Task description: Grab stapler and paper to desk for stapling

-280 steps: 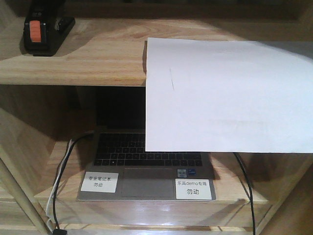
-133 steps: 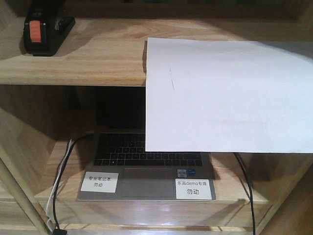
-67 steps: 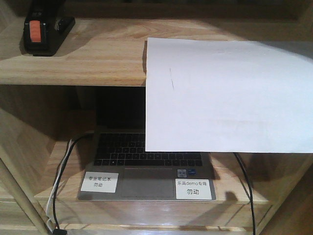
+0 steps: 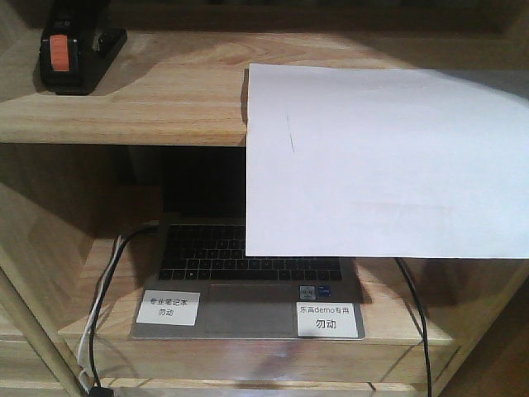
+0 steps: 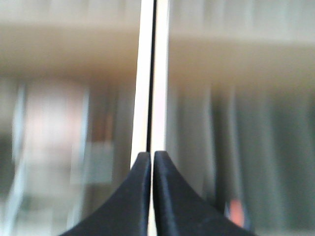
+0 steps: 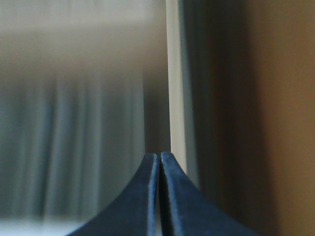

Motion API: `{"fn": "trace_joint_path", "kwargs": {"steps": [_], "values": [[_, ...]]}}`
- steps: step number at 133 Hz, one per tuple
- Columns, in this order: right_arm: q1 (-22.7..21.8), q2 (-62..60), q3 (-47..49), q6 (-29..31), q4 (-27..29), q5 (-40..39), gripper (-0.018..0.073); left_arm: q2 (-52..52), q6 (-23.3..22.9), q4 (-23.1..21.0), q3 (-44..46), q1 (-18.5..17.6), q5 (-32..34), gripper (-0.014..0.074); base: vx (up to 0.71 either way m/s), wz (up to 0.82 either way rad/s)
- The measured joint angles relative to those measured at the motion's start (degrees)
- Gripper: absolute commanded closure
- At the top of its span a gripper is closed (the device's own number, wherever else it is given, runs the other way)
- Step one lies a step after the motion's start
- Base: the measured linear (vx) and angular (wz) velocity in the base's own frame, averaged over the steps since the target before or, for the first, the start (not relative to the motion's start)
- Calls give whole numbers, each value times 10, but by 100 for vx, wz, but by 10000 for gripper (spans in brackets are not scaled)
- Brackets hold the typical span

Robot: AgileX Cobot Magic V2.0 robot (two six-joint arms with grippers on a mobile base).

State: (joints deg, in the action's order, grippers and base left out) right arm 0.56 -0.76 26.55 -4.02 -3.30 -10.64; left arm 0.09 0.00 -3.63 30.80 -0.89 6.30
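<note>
Paper (image 4: 388, 165) barely shifted, stapler (image 4: 70, 50) unmoved on shelf (image 4: 165, 99), left hand (image 5: 151, 160) and right hand (image 6: 160, 160) pressed closed, empty.

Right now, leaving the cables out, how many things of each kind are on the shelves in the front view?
Stapler: 1
Paper sheet: 1
Laptop: 1
White labels, both stuck on the laptop: 2
Total: 5

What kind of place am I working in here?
Likely an office or lab storage shelf: a wooden shelf unit holding a stapler and paper, with a labelled laptop on the level below.
</note>
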Motion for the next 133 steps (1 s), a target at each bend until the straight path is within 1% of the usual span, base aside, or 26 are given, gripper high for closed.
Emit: {"fn": "trace_joint_path", "kwargs": {"steps": [3, 20, 35, 49, 57, 70, 84, 90, 96, 101, 104, 105, 106, 107, 108, 109, 116, 117, 120, 121, 124, 125, 126, 127, 130, 133], "values": [[0, 2, 26, 1, 0, 13, 565, 10, 0, 0, 34, 0, -18, 603, 0, 0], [0, 41, 155, 1, 1, 75, 565, 66, 0, 0, 160, 0, -94, 603, 0, 0], [0, 102, 261, 1, 18, 130, 565, 137, 0, 0, 279, 0, -173, 596, 0, 0], [0, 171, 347, 1, 33, 181, 564, 194, 0, 0, 358, 0, -230, 584, 0, 0], [0, 207, 383, 1, 33, 215, 561, 221, 0, 0, 386, 0, -256, 570, 0, 0], [0, 263, 424, 1, 33, 274, 552, 254, 0, 0, 397, 0, -283, 524, 0, 0], [0, 313, 438, 1, 33, 332, 526, 283, 0, 0, 397, 0, -322, 423, 0, 0], [0, 329, 439, 1, 33, 361, 504, 292, 0, 0, 397, 0, -340, 357, 0, 0], [0, 344, 439, 1, 33, 386, 470, 301, 0, 0, 397, 0, -359, 302, 0, 0], [0, 356, 439, 1, 33, 406, 435, 308, 0, 0, 397, 0, -375, 237, 0, 0], [0, 360, 439, 1, 33, 415, 414, 310, 0, 0, 397, 0, -383, 218, 0, 0], [0, 363, 439, 2, 33, 420, 400, 313, 0, 0, 397, 0, -388, 189, 0, 0], [0, 363, 439, 2, 33, 420, 400, 313, 0, 0, 397, 0, -388, 189, 0, 0], [0, 365, 439, 3, 33, 426, 384, 314, 0, 0, 397, 0, -396, 170, 0, 0], [0, 365, 439, 3, 33, 426, 384, 314, 0, 0, 397, 0, -396, 170, 0, 0], [0, 367, 439, 3, 33, 432, 358, 316, 0, 0, 397, 0, -401, 143, 0, 0], [0, 374, 439, 5, 33, 453, 300, 320, 0, 0, 397, 0, -421, 80, 0, 0], [0, 375, 439, 5, 33, 457, 266, 320, 0, 0, 397, 0, -427, 64, 0, 0], [0, 377, 439, 5, 33, 465, 243, 321, 0, 0, 397, 0, -431, 47, 0, 0], [0, 378, 439, 5, 33, 469, 207, 322, 0, 0, 397, 0, -435, 31, 0, 0], [0, 380, 439, 5, 33, 473, 181, 322, 0, 0, 396, 0, -437, 8, 0, 0], [0, 380, 439, 5, 33, 477, 142, 322, 0, 0, 394, 0, -440, -7, 0, 0], [0, 380, 439, 5, 33, 478, 142, 322, 0, 0, 394, 0, -440, -7, 0, 0], [0, 382, 439, 5, 33, 482, 115, 322, 0, 0, 392, 0, -441, -22, 0, 0], [0, 382, 439, 5, 33, 486, 89, 322, 0, 0, 389, 0, -444, -42, 0, 0], [0, 384, 439, 5, 33, 493, 22, 323, 0, 0, 384, 0, -448, -67, 0, 0]]}}
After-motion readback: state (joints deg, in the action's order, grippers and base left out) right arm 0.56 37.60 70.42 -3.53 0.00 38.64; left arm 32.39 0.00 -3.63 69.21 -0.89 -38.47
